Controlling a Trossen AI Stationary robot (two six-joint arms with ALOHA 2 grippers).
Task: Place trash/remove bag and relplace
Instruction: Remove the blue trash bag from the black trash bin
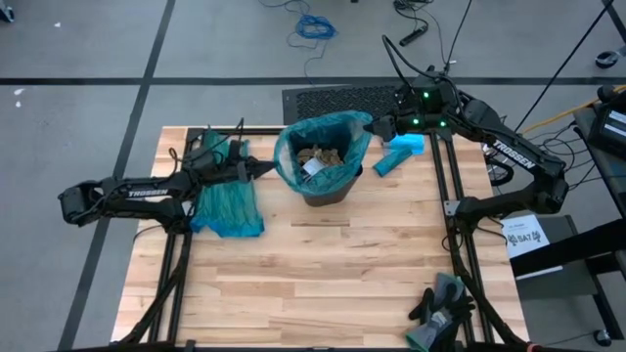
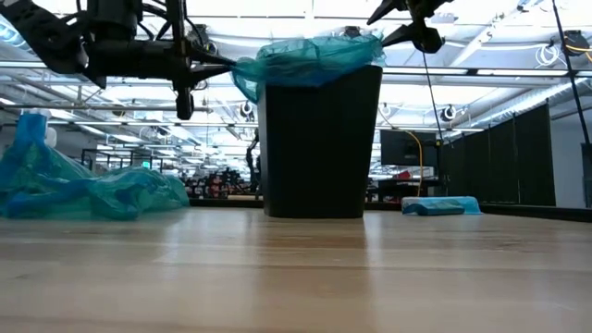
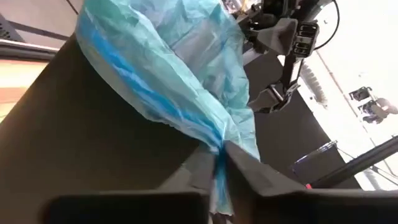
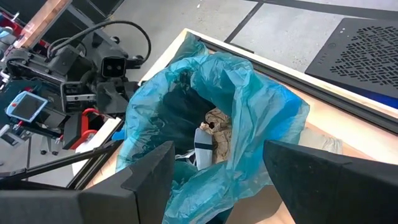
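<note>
Here, trash inside bag, apparently pinched by left fingers; right fingers wide.

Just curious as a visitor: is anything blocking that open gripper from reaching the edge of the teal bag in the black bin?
Nothing visible does. The right gripper hangs open just above the teal plastic bag's rim.

1. The high view looks straight down on the whole worktop.
2. The low view sits at worktop height, facing level into the room.
3. The left wrist view presses close against the bin.
4. The right wrist view looks down into it; all four share the bin.
</note>
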